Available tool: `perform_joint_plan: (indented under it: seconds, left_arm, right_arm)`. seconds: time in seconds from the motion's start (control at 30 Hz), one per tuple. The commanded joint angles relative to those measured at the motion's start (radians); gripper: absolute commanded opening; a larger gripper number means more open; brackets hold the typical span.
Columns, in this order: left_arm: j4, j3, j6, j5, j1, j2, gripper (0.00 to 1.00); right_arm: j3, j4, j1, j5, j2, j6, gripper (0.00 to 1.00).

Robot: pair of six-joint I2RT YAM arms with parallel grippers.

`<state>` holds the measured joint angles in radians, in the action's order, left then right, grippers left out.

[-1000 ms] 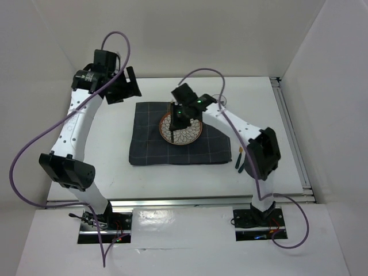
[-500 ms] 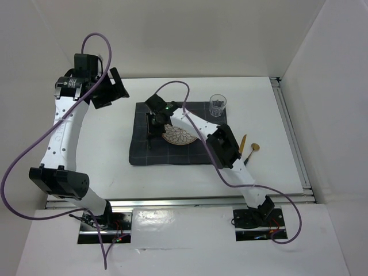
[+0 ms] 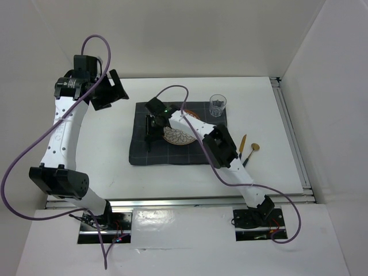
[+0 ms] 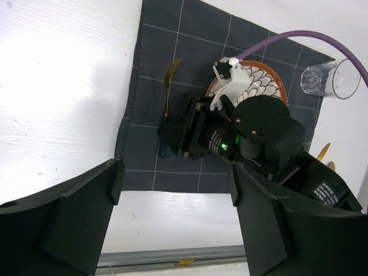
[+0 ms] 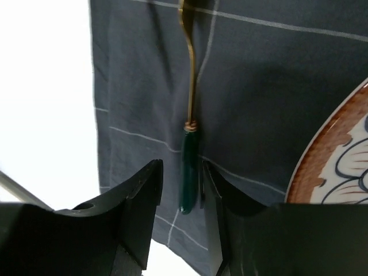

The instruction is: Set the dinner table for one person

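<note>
Since my right claw [image 5: 181, 172] stands jaws apart astride the green handle of the fork [image 5: 191, 115], which lies flat on the checked cloth [image 5: 259, 86] with the plate [image 5: 339, 155] to the claw's right and the dinner table [image 5: 46, 86] showing white to its left, I judge a skewed retreat could snag the handle and drag it crooked.

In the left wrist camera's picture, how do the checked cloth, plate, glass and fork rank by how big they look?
1. checked cloth
2. plate, partly hidden by the right arm
3. glass and fork: no clear order. The fork looks longer, the glass wider.
</note>
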<state>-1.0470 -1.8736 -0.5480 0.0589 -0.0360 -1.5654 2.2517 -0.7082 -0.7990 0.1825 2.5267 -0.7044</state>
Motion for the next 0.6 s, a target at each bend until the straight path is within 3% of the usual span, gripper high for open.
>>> perform_joint_plan:
  seconds: [0.0,0.2,0.3,0.47,0.5,0.57]
  left_arm:
    - [0.016,0.002,0.03,0.016,0.004,0.03,0.91]
    - [0.025,-0.016,0.03,0.058,0.013,0.01,0.91]
    - [0.025,-0.016,0.03,0.058,0.013,0.01,0.91]
    - [0.035,0.004,0.03,0.082,0.013,0.01,0.91]
    - [0.044,0.004,0.03,0.082,0.013,0.01,0.91]
    - [0.053,0.014,0.03,0.105,0.013,0.01,0.91]
  right_arm:
    - [0.052,0.029,0.009,0.012,-0.071,-0.014,0.43]
    - [-0.165,0.073,0.036,-0.109,-0.348,0.008,0.45]
    - [-0.28,0.0,0.072,-0.245,-0.518,0.008,0.45]
    - [-0.787,-0.076,0.211,-0.379,-0.843,-0.055,0.46]
    - [-0.861,-0.105,0.289,-0.379,-0.938,-0.055,0.51]
    - [-1.035,-0.122,0.416,-0.335,-1.012,-0.072,0.51]
